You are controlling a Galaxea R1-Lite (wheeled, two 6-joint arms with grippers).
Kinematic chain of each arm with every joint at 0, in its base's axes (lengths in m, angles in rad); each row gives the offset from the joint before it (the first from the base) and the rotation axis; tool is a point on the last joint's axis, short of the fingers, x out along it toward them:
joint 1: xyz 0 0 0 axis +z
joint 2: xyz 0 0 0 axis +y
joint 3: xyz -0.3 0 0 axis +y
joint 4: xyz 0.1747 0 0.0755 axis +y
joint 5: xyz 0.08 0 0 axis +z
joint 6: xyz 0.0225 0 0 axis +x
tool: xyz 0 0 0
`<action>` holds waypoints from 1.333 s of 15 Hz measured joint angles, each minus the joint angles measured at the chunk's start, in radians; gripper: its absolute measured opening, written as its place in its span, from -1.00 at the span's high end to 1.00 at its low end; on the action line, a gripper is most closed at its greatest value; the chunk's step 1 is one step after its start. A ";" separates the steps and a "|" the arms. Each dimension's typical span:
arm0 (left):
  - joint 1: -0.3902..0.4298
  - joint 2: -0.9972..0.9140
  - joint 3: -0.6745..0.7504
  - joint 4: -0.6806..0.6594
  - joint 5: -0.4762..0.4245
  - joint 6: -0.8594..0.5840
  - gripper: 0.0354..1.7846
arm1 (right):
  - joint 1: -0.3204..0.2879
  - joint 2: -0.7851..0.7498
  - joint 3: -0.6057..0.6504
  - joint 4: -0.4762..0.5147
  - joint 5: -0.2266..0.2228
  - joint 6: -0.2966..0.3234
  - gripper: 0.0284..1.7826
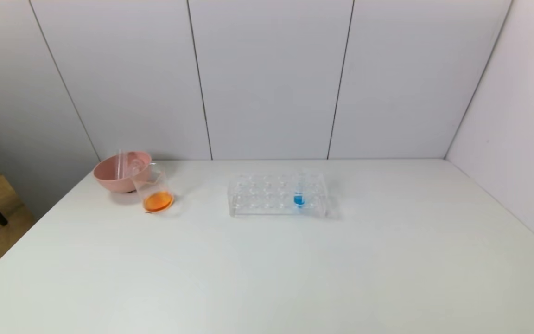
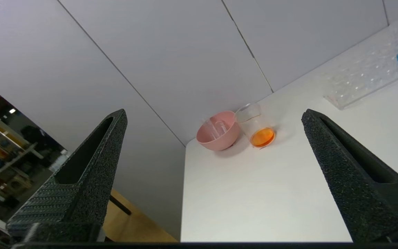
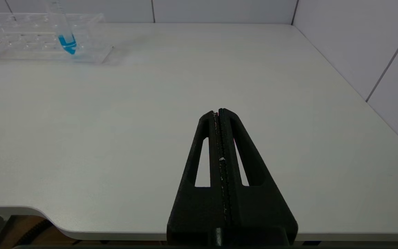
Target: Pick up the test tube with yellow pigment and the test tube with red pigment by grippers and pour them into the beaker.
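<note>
Since the broad white tabletop point(image 1: 295, 269) carries the clear plastic rack point(image 1: 278, 195) with only a blue-liquid tube point(image 1: 299, 197), the pink bowl point(image 1: 122, 170) holding two empty tubes and the small clear beaker point(image 1: 155, 191) already orange, I judge pouring done, so my left tool point(image 2: 212, 180) hangs spread wide and empty, my right tool point(image 3: 219, 112) pressed closed on nothing.

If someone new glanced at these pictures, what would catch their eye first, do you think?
Probably the beaker with orange liquid at its bottom, beside the pink bowl at the table's far left. Next, the blue-liquid tube standing alone in the clear tube rack mid-table.
</note>
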 joint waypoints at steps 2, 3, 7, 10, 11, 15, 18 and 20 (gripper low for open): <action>-0.020 -0.086 0.083 -0.021 -0.004 0.046 -0.98 | 0.000 0.000 0.000 0.000 0.000 0.000 0.91; -0.029 -0.131 0.126 -0.036 -0.003 0.043 -0.98 | 0.000 0.000 0.000 0.000 0.000 0.000 0.91; -0.041 -0.263 0.399 -0.149 -0.003 -0.054 -0.98 | 0.000 0.000 0.000 0.000 0.000 0.000 0.91; -0.041 -0.296 0.625 -0.289 -0.001 -0.191 -0.98 | 0.000 0.000 0.000 0.000 0.000 0.000 0.91; -0.041 -0.300 0.700 -0.335 0.003 -0.248 -0.98 | 0.000 0.000 0.000 0.000 0.000 0.000 0.91; -0.041 -0.306 0.868 -0.390 0.141 -0.506 -0.98 | 0.000 0.000 0.000 0.000 0.000 0.000 0.91; -0.040 -0.305 0.879 -0.379 0.154 -0.587 -0.98 | 0.000 0.000 0.000 0.000 0.000 0.000 0.91; -0.040 -0.305 0.882 -0.383 0.153 -0.576 -0.98 | 0.000 0.000 0.000 0.000 0.000 0.000 0.91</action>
